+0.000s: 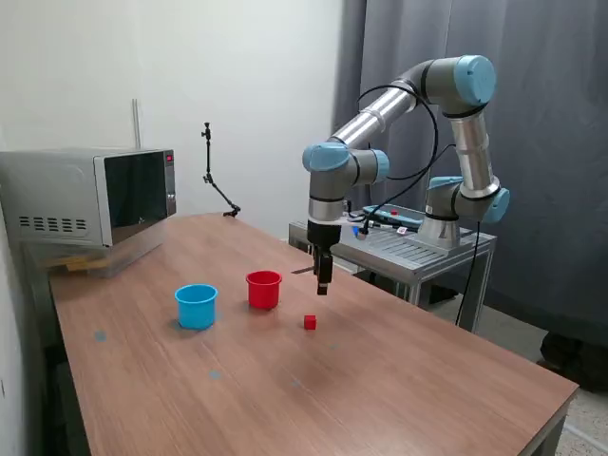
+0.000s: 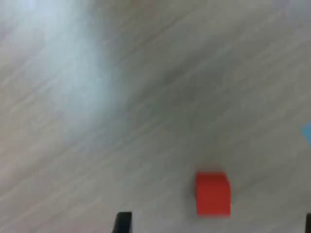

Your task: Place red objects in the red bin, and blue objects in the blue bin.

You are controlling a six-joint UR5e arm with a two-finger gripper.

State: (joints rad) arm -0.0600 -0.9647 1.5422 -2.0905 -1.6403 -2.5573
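One tiny red cube (image 1: 310, 322) lies on the wooden table, to the exterior view's right of the red cup (image 1: 263, 289). The light blue cup (image 1: 197, 306) stands to the left of the red cup. My gripper (image 1: 323, 285) hangs above the table just behind the red cube, and slightly to its right. In the wrist view the red cube (image 2: 212, 192) lies between my two spread fingertips (image 2: 123, 222), nearer the middle; the gripper (image 2: 215, 225) is open and empty. No blue cubes and no second red cube are in view.
A microwave (image 1: 90, 195) stands at the table's far left corner. A thin black stand (image 1: 214, 176) rises at the back edge. A metal cart (image 1: 408, 249) carrying the arm's base stands behind the table. Small grey-blue marks (image 1: 216, 374) dot the tabletop.
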